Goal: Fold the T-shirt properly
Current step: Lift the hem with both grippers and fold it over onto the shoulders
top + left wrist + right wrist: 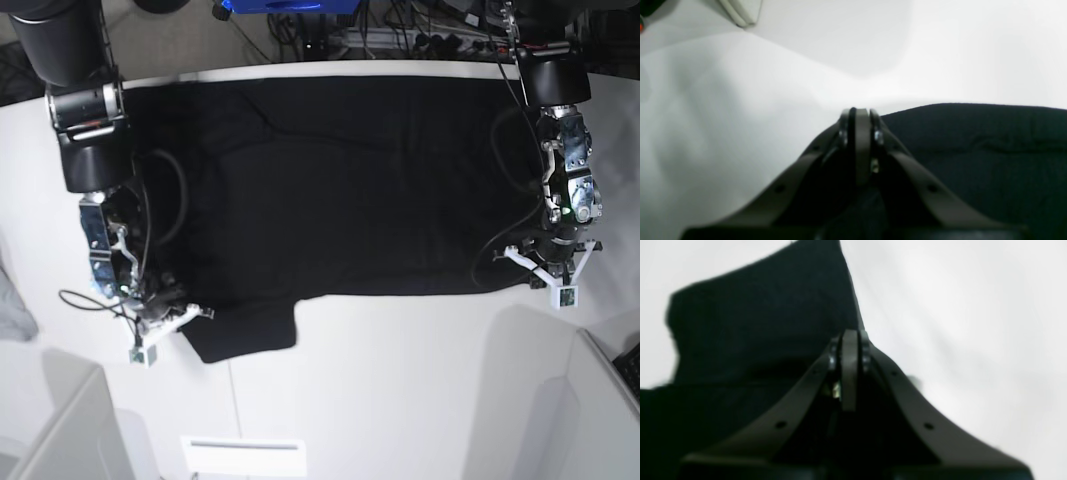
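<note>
White table [400, 400] under spread black T-shirt [340, 180], cables [420, 35] behind.

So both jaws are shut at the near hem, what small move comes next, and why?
Probably lift both arms together: the left gripper and right gripper sit shut at the T-shirt's near corners, and the shirt lies unfolded on the table, its near edge already lifted at the left gripper.

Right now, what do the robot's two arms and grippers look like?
Both arms are black and grey, with silver joints and loose black cables. The left gripper and right gripper have dark, curved fingers with small holes and metal screws. White brackets sit at both wrists.
</note>
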Tool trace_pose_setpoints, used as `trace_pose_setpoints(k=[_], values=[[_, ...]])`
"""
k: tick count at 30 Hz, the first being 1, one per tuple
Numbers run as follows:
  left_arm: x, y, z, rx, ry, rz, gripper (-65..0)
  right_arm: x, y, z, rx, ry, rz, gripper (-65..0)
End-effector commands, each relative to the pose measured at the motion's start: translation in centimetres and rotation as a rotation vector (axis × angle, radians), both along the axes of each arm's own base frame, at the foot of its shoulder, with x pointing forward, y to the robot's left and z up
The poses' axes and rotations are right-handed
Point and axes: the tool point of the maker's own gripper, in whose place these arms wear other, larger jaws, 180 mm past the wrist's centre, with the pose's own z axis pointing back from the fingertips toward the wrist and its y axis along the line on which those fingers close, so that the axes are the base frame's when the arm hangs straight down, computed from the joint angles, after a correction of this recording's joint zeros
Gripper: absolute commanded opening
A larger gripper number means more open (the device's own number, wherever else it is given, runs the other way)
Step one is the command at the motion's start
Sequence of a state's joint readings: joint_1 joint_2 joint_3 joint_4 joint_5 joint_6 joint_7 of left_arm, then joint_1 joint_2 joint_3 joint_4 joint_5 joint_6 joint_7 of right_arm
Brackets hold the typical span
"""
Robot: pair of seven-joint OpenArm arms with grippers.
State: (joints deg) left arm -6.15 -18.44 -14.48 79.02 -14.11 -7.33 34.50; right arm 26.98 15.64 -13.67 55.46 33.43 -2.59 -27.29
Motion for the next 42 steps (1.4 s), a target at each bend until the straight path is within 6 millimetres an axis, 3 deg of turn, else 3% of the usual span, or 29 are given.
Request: trace_pose_setpoints(k=[1, 6, 20, 34, 42], values=[[1.0, 0.6, 2.6, 0.029, -0.074, -0.001, -65.0, 1.6, -0.7, 3.0, 0.008, -0.085, -0.019, -65.0], [0.1, 1.4, 5.0, 0.025, -0.146, 0.043, -65.0, 0.2, -1.3, 4.0, 0.053, -0.090, -0.043, -65.0], [-3.6, -0.3, 5.5, 0.071, -0.145, -0.012, -65.0, -4.4, -2.7, 4.8, 0.117, -0.043, -0.080, -65.0], [-6.6, -2.1, 6.2, 0.105, -0.142, -0.068, -65.0, -9.5, -2.4, 7.6, 0.169, -0.060, -0.099, -65.0], [-8.0, -2.6, 6.7, 0.121, -0.094, -0.082, -65.0, -12.4, -1.3, 7.8, 0.159, -0.058, -0.077, -65.0]])
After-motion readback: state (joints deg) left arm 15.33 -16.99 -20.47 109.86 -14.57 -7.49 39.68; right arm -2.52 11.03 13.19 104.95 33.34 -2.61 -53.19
